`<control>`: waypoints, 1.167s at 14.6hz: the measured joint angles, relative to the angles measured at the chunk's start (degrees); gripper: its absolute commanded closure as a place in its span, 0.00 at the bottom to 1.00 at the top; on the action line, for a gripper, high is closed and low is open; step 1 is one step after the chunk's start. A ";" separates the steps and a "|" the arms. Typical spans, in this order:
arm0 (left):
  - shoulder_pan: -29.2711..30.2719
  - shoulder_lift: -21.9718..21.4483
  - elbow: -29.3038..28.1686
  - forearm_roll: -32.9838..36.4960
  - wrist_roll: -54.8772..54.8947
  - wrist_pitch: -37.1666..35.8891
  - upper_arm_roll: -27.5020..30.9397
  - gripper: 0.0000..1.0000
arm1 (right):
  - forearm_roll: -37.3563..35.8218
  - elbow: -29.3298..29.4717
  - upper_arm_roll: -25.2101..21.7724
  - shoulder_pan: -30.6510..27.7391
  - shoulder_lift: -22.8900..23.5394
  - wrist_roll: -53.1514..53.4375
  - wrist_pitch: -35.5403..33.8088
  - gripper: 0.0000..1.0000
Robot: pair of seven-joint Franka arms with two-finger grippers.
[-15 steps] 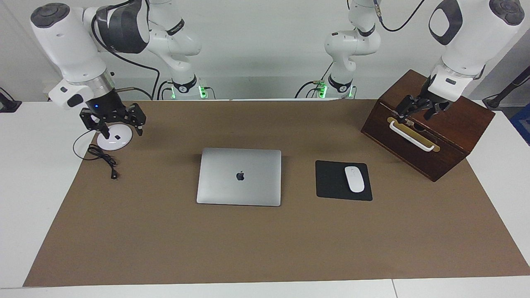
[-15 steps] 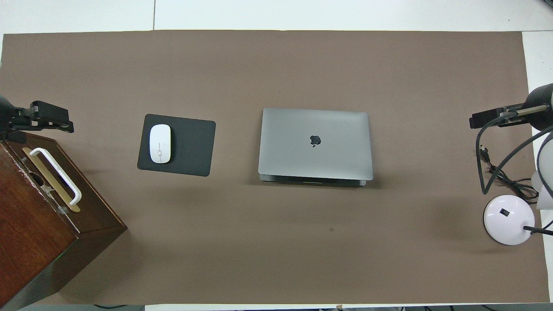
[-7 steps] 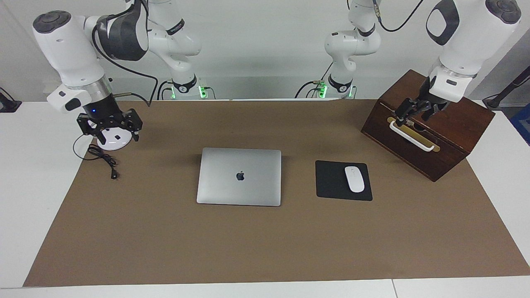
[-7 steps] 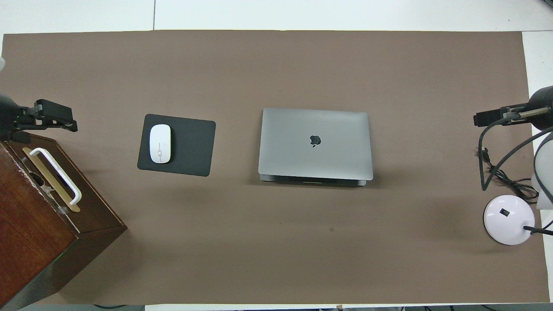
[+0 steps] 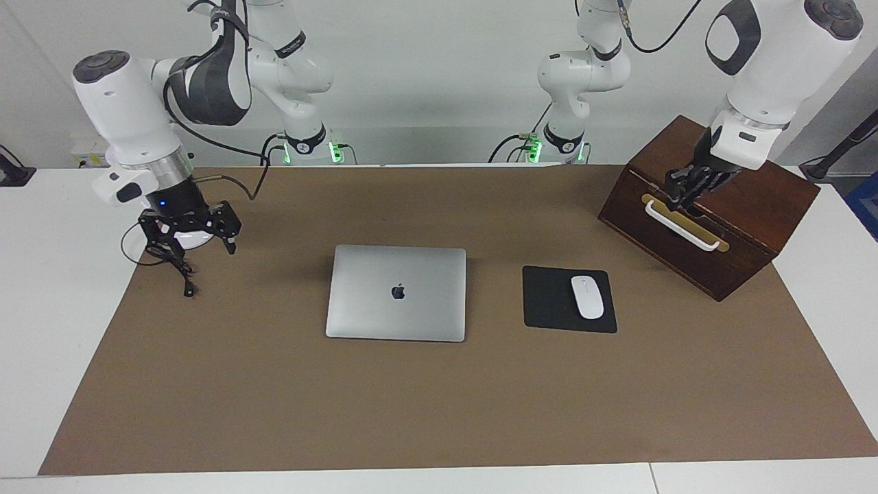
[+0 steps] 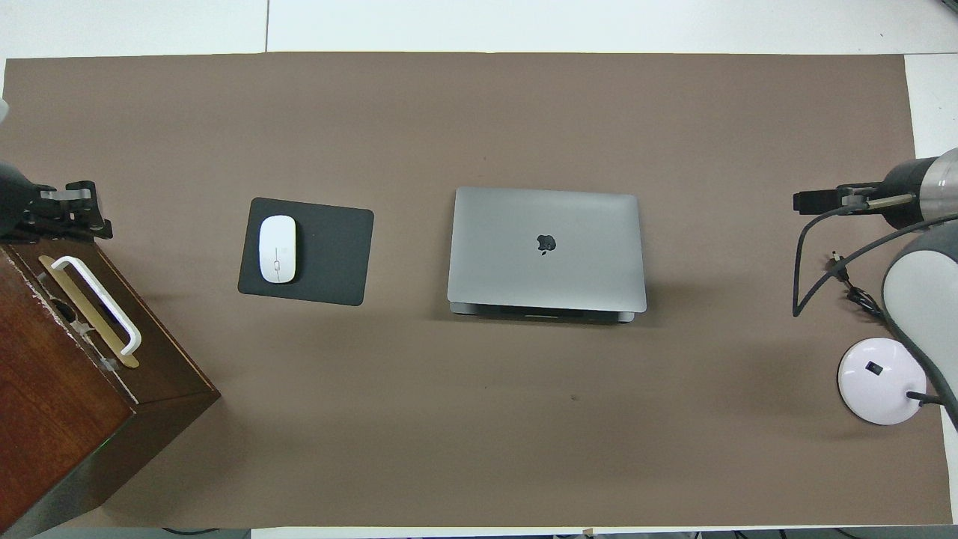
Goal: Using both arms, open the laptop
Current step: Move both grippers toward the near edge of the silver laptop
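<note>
Laptop: the laptop (image 5: 396,291) lies shut and flat in the middle of the brown mat (image 5: 439,412) on the tabletop.
Left end effector: the left end effector (image 5: 679,195) hangs over the wooden box (image 5: 754,213); its fingers have just pulled together and hold nothing.
Right end effector: the right end effector (image 5: 191,237) is spread open over the white lamp base (image 6: 879,380); it has dipped lower and moved a little toward the laptop.
Meaning: both arms seem to be getting ready, and the lid is not touched yet.
Edges: the front lip of the lid faces toward the robots.
Room: bare mat lies all around the laptop; the mouse pad (image 5: 549,302) sits near it, toward the left arm's end.
</note>
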 measured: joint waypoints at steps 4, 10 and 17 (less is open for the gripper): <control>-0.05 -0.06 -0.58 -0.60 0.60 1.06 -0.22 1.00 | 5.38 -5.72 0.17 1.83 -0.06 3.93 7.72 0.00; -4.45 -3.24 -11.52 -1.86 1.65 11.96 -0.65 1.00 | 17.56 -16.13 0.24 6.98 -1.07 6.28 20.88 0.00; -13.91 -13.17 -36.98 -2.20 1.05 39.37 -0.86 1.00 | 24.61 -23.00 0.39 14.34 -5.02 18.22 27.06 0.00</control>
